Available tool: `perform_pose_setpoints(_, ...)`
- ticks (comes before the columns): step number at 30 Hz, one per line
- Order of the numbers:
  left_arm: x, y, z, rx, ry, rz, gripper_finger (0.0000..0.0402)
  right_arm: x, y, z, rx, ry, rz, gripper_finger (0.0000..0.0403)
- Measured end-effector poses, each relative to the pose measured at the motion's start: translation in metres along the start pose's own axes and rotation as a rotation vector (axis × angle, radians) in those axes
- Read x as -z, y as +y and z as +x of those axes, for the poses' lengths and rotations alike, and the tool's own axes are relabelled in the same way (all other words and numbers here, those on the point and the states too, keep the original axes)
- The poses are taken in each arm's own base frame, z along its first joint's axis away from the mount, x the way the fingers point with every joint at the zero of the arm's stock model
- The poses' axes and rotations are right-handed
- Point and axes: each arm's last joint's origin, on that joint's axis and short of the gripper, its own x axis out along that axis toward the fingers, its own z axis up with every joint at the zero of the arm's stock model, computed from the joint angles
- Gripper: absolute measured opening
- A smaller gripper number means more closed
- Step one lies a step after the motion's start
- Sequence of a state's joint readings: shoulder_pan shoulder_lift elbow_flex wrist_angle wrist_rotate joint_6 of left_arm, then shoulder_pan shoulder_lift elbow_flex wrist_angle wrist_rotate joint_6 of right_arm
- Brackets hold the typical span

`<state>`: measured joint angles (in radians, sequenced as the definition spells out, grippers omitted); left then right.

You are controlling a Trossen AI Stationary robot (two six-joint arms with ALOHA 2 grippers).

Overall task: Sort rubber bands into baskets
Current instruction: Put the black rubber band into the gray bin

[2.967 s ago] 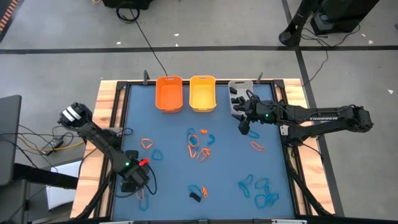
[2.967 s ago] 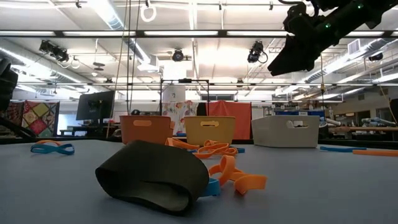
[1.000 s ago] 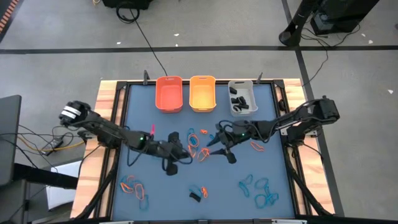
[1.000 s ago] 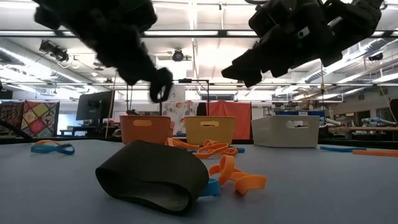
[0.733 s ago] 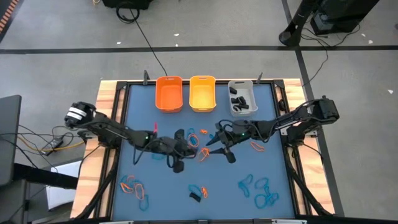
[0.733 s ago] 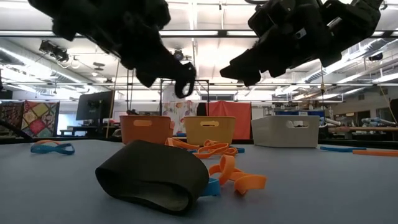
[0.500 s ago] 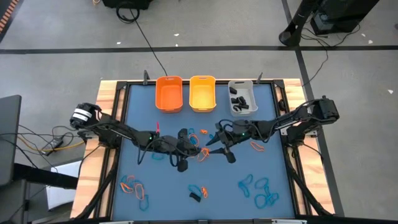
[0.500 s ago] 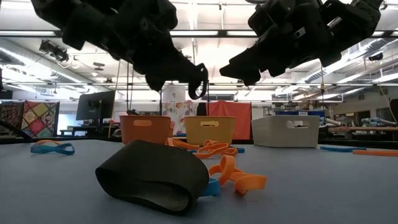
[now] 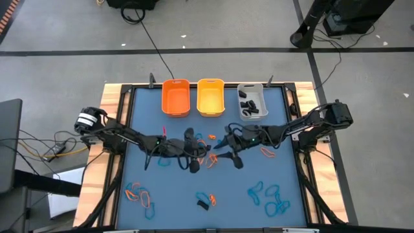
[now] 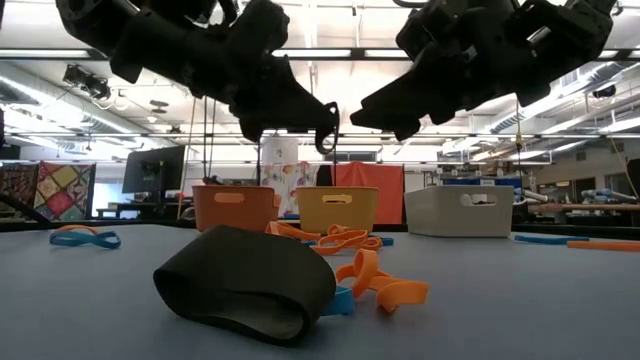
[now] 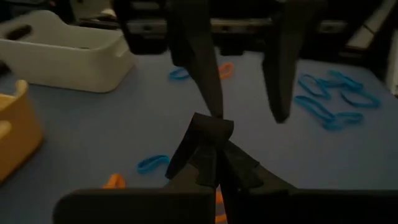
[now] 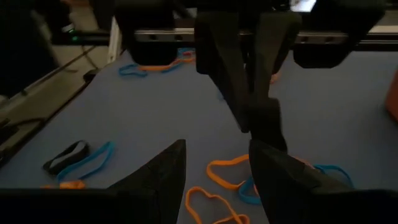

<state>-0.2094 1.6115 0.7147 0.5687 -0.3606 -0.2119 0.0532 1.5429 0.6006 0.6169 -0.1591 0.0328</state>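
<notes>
Honestly, hovering nose to nose over the mid-counter rubber bands (image 9: 208,157): left tool (image 9: 206,150) pressed together, holding a black band; right tool (image 9: 218,146) spread. Risking a clash or snagging several tangled loops, baskets (image 9: 210,97) sitting side by side.

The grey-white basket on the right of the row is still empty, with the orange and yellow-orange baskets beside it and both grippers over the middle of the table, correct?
Not quite. The high view shows the grey-white basket already holds several black rubber bands. The rest stands: the orange basket and yellow-orange basket sit beside it, and the left gripper and right gripper are over the table's middle.
</notes>
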Motion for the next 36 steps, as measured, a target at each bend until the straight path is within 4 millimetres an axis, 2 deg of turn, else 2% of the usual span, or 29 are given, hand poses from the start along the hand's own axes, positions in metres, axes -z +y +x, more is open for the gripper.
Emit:
perform_pose_setpoints(7, -0.005, 0.002, 0.0, -0.087, -0.056, 0.03, 0.001, -0.006, -0.001, 0.0, 0.035, -0.066, 0.045, 0.0187)
perform_pose_setpoints(17, -0.005, 0.004, 0.0, -0.105, -0.058, 0.033, 0.001, -0.007, -0.002, 0.0, 0.061, -0.072, 0.046, 0.0185)
perform_pose_setpoints(21, -0.005, 0.007, 0.001, -0.119, -0.059, 0.031, 0.001, -0.007, -0.003, 0.0, 0.098, -0.076, 0.048, 0.0163)
perform_pose_setpoints(26, -0.006, 0.011, 0.003, -0.136, -0.061, 0.023, 0.001, -0.007, -0.003, 0.0, 0.112, -0.078, 0.065, 0.0115)
perform_pose_setpoints(30, -0.007, 0.018, 0.004, -0.154, -0.068, -0.081, 0.001, -0.005, -0.005, -0.001, 0.179, -0.061, 0.007, 0.009)
perform_pose_setpoints(33, -0.007, 0.024, 0.006, -0.16, -0.064, -0.199, 0.001, -0.004, -0.006, -0.001, 0.264, -0.037, -0.056, 0.009)
perform_pose_setpoints(36, -0.007, 0.028, 0.008, -0.144, -0.052, -0.221, 0.001, -0.004, -0.005, -0.001, 0.321, -0.038, -0.077, 0.0099)
